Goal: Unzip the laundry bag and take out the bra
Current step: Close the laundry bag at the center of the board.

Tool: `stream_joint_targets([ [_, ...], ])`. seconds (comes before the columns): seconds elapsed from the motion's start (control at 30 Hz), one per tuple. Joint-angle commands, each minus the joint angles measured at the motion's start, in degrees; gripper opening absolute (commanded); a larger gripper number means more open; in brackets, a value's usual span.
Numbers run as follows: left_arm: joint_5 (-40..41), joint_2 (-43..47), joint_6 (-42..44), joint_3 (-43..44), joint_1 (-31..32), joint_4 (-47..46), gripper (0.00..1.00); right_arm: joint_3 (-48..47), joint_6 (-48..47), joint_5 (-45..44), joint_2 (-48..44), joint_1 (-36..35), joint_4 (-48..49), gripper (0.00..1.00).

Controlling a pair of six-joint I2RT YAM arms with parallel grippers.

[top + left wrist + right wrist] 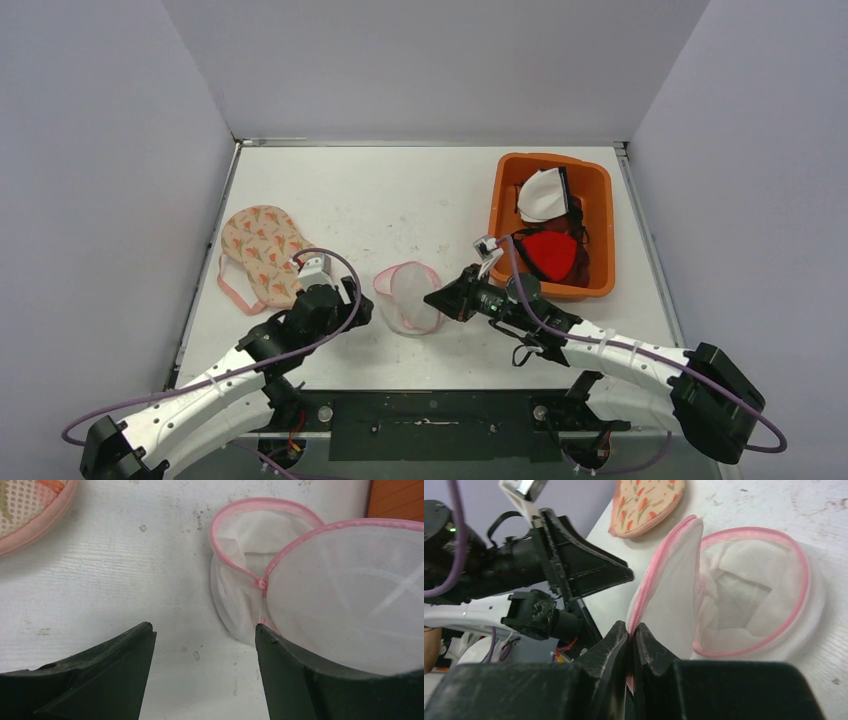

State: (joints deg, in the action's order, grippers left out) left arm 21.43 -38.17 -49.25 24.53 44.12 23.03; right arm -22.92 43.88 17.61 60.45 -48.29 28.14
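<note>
Slippage is the likely trouble: the right gripper (630, 627) has its jaws pressed together on the pink zip edge of a raised flap of the laundry bag (744, 590) — thin, slick mesh that could pull free and fall shut. The left gripper (202, 630) stands spread and empty, the bag's round, limp white pouch just ahead of its right finger. The floral padded bra (262, 250) lies beyond its left finger — apparently already out.

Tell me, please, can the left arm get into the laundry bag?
Probably yes: the right gripper holds the flap up, and the open left gripper faces the bag with nothing between.
</note>
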Motion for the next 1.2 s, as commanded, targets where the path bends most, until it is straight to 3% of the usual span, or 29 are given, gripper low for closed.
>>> stream_joint_targets([
  [0.0, -1.05, -1.68, 0.56, -0.95, -0.59, -4.87, 0.71, -2.13, 1.55, 8.64, 2.59, 0.86, 11.39, 0.05],
  [0.2, -1.12, -2.39, 0.17, -3.11, -1.43, -6.05, 0.71, -3.55, 3.17, 16.97, 10.84, 2.38, 16.91, 0.05],
  [0.43, -1.51, -1.13, 0.27, -4.08, -1.76, -6.16, 0.7, -4.86, 4.51, 20.96, 20.1, 6.31, 22.16, 0.05],
  [0.93, -4.57, -3.73, 1.65, -5.39, -1.87, -11.51, 0.7, -9.37, -4.76, 19.45, 26.93, 11.36, 15.69, 0.06],
  [1.03, -5.12, -3.77, 1.93, -4.76, -1.94, -12.19, 0.71, -7.76, -4.88, 18.01, 27.34, 13.11, 15.88, 0.14],
  [1.17, -6.16, -3.7, 2.71, -3.28, -1.86, -14.09, 0.71, -6.33, -6.18, 12.7, 25.72, 13.49, 12.52, 0.52],
])
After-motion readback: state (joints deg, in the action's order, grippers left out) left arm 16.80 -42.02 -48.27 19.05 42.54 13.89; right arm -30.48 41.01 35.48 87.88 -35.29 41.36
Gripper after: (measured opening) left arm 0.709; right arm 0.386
